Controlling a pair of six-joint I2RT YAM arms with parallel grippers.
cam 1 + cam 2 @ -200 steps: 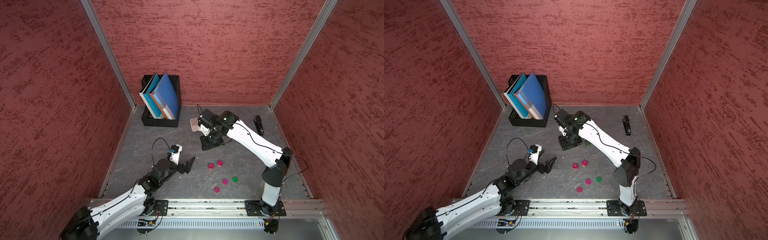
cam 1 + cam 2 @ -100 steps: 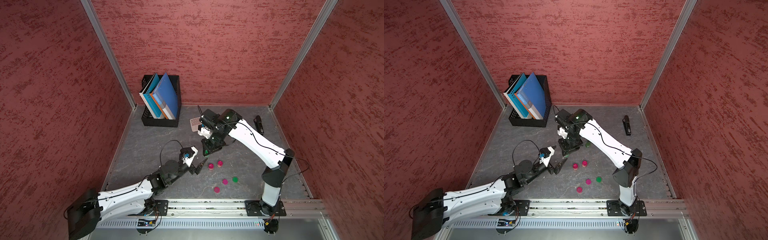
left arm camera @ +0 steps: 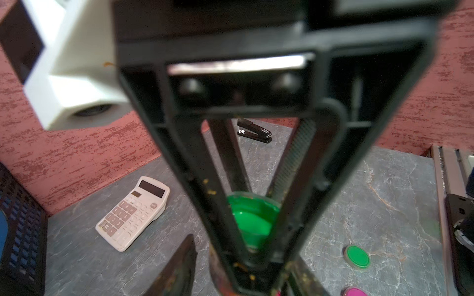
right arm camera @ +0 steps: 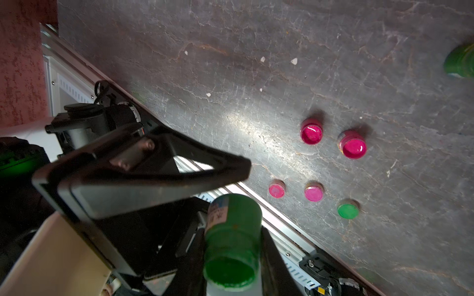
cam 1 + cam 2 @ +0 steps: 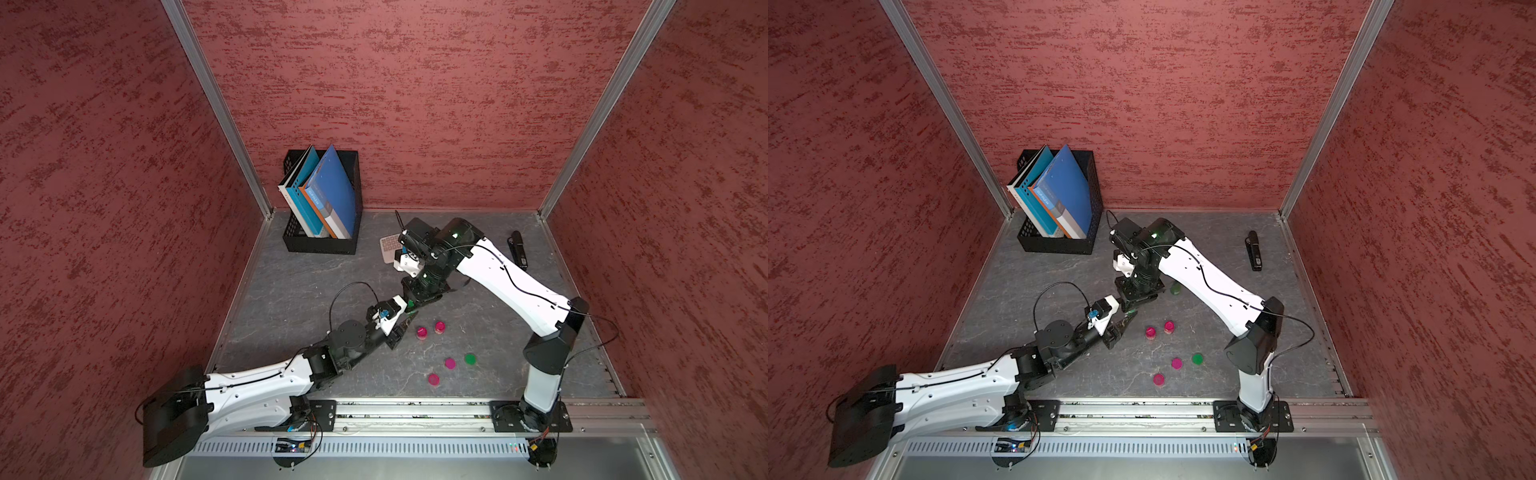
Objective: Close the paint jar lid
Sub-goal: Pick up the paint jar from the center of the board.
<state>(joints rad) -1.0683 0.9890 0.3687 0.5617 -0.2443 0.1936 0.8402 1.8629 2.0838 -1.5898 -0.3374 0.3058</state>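
Right tool (image 4: 232,246) clamps the green paint jar (image 4: 233,217); left tool's (image 5: 405,322) closure is unclear

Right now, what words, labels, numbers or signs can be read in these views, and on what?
No text reads with certainty.
green jar: label characters blurred.
calculator: key markings too small.
blue folder: white spine lettering too small.
stapler: small white mark, unreadable.

Rough plastered walls (image 5: 415,104), matt veined tabletop (image 5: 291,282) (stone-like), smooth plastic green jar (image 4: 232,238).
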